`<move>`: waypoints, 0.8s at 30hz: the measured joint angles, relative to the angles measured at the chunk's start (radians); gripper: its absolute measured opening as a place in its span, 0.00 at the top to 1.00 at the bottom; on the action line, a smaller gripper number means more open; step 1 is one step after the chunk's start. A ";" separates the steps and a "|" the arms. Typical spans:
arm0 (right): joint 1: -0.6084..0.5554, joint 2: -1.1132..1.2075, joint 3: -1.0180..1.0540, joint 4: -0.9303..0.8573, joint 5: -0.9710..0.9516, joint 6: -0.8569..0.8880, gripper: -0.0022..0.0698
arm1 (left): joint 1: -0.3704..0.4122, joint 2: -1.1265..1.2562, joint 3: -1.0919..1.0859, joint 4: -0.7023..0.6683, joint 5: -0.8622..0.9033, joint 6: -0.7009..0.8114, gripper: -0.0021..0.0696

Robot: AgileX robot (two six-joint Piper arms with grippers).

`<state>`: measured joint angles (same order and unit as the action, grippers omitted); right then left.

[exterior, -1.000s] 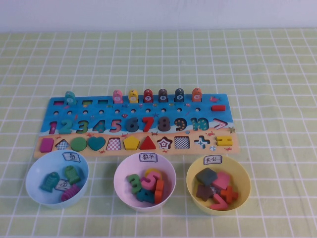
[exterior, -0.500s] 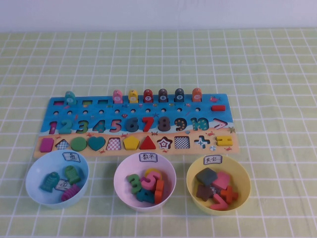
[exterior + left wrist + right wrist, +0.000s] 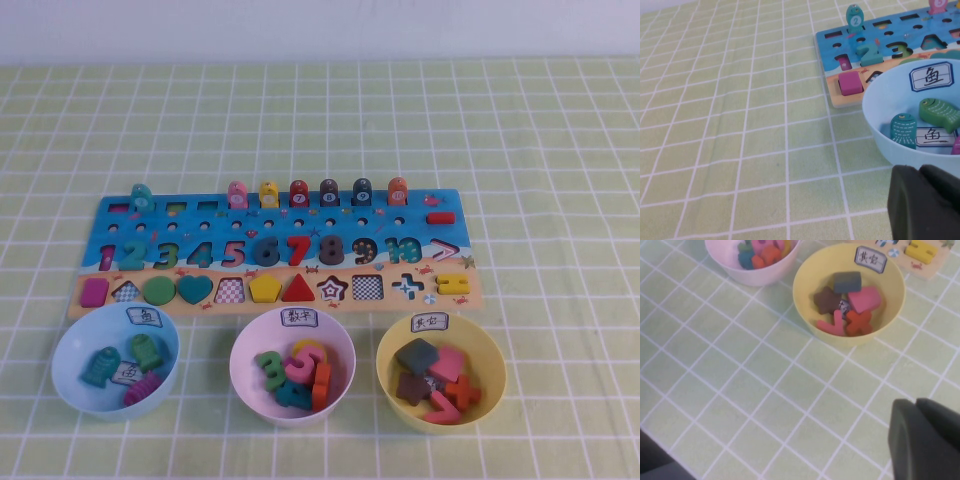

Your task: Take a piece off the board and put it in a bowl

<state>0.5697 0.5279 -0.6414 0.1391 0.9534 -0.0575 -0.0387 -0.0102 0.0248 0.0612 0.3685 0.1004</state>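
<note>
The pink-red ">" piece (image 3: pixel 445 250) lies in the yellow bowl. The yellow bowl (image 3: pixel 388 372) stands in front of the board's right end and holds several pieces. It also shows in the right wrist view (image 3: pixel 801 287). Neither arm shows in the high view. My left gripper (image 3: pixel 918 170) is shut and empty, close to the near side of the light blue bowl (image 3: pixel 875 120). My right gripper (image 3: pixel 915 401) is shut and empty, over the cloth on the near side of the yellow bowl.
A pink bowl (image 3: pixel 240 362) with number pieces stands between the light blue bowl (image 3: pixel 62 365) with fish pieces and the yellow bowl. Seven fish pieces (image 3: pixel 141 198) stand up along the board's far edge. A green checked cloth covers the table.
</note>
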 joint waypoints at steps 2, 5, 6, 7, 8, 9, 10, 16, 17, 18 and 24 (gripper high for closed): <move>0.000 0.000 0.000 0.000 -0.016 0.000 0.99 | 0.000 0.000 0.000 0.000 0.000 0.000 0.98; 0.000 0.000 0.000 0.000 -0.029 0.002 0.99 | 0.000 0.000 0.000 0.000 0.000 0.000 0.98; 0.000 0.000 0.000 0.000 -0.029 0.002 0.99 | 0.000 0.000 0.000 0.000 0.000 0.000 0.98; 0.000 0.000 0.000 0.000 -0.029 0.002 0.99 | 0.000 0.000 0.000 0.000 0.000 0.000 0.98; 0.000 0.000 0.000 0.000 -0.031 0.002 0.99 | 0.000 0.000 0.000 0.000 0.000 0.000 0.98; 0.000 0.000 0.000 0.000 -0.034 0.002 0.99 | 0.000 0.000 0.000 0.000 0.000 0.000 0.98; 0.000 0.000 0.000 -0.002 -0.040 0.002 0.99 | 0.000 0.000 0.000 0.000 0.000 0.000 0.98; -0.039 -0.078 0.115 -0.147 -0.284 0.004 0.99 | 0.000 0.000 0.000 0.000 0.000 0.000 0.98; -0.059 -0.096 0.153 -0.175 -0.354 0.004 0.99 | 0.000 0.000 0.000 0.000 0.000 0.000 0.98; -0.089 -0.119 0.195 -0.203 -0.427 0.004 0.99 | 0.000 0.000 0.000 0.000 0.000 0.000 0.98; -0.338 -0.275 0.452 -0.236 -0.823 0.004 0.99 | 0.000 0.000 0.000 0.000 0.000 0.000 0.98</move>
<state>0.2313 0.2524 -0.1890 -0.0966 0.1301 -0.0539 -0.0387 -0.0102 0.0248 0.0612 0.3685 0.1004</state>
